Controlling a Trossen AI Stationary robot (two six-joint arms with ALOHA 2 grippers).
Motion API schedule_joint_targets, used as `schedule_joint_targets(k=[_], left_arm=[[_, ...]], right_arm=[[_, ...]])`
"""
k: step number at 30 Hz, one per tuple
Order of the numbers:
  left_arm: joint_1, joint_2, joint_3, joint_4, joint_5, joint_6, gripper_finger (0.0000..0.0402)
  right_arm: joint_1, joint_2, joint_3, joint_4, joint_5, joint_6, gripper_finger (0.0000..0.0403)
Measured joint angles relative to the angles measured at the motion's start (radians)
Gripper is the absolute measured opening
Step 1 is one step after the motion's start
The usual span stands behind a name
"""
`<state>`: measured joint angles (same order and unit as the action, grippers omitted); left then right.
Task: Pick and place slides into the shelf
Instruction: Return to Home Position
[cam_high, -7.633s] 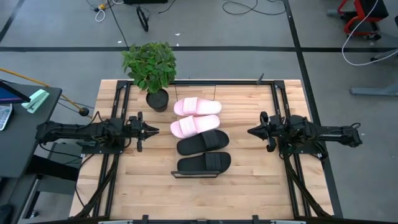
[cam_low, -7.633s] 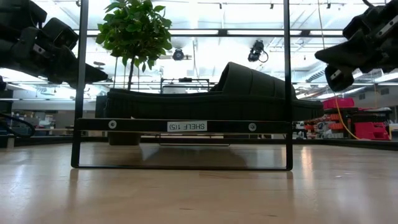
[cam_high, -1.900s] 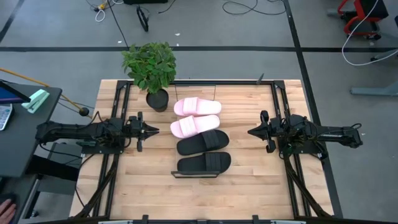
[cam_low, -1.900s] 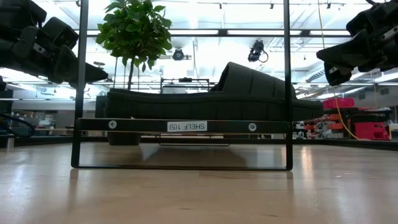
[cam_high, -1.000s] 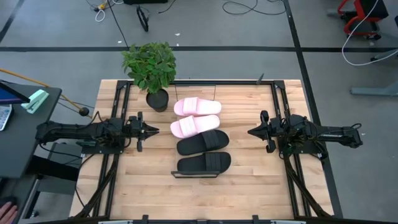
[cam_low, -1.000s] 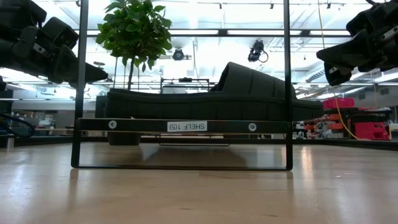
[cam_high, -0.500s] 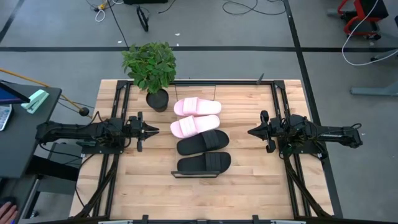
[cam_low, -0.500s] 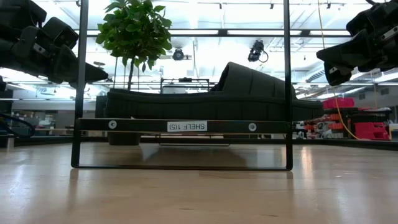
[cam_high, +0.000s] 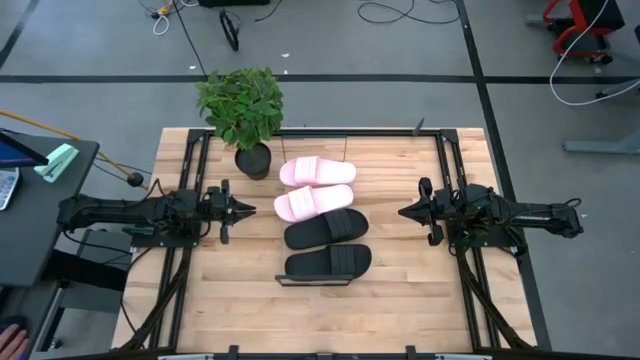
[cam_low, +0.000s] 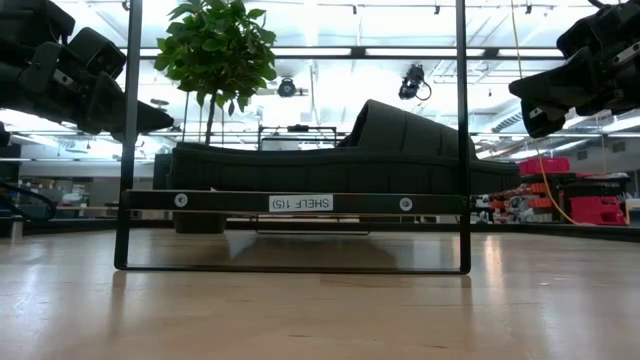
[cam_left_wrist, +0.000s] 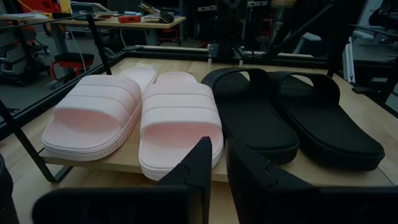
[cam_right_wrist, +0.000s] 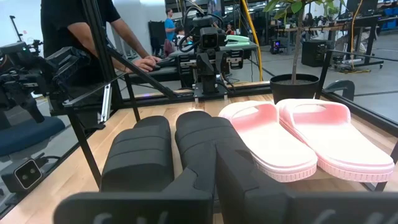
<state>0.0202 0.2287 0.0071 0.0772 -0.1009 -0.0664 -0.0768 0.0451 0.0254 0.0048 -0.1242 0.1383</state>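
On the shelf (cam_low: 220, 201), in one row, straps parallel: two pink slides (cam_high: 300, 204) at the plant (cam_high: 241, 104) end, two black slides (cam_high: 326, 229) at the other end. Left gripper (cam_high: 241, 210) above the table (cam_high: 400, 300), left of the shelf and well apart from it, fingers closed to a thin slit, nothing held. Right gripper (cam_high: 403, 211) mirrored on the right, pointing at the shelf, fingers likewise closed to a slit, empty.
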Motion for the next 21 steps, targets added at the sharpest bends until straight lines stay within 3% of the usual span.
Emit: schedule_joint_targets(k=[21], left_arm=[[0.0, 0.0, 0.0, 0.0, 0.0, 0.0, 0.0051]], right_arm=[[0.0, 0.0, 0.0, 0.0, 0.0, 0.0, 0.0013]])
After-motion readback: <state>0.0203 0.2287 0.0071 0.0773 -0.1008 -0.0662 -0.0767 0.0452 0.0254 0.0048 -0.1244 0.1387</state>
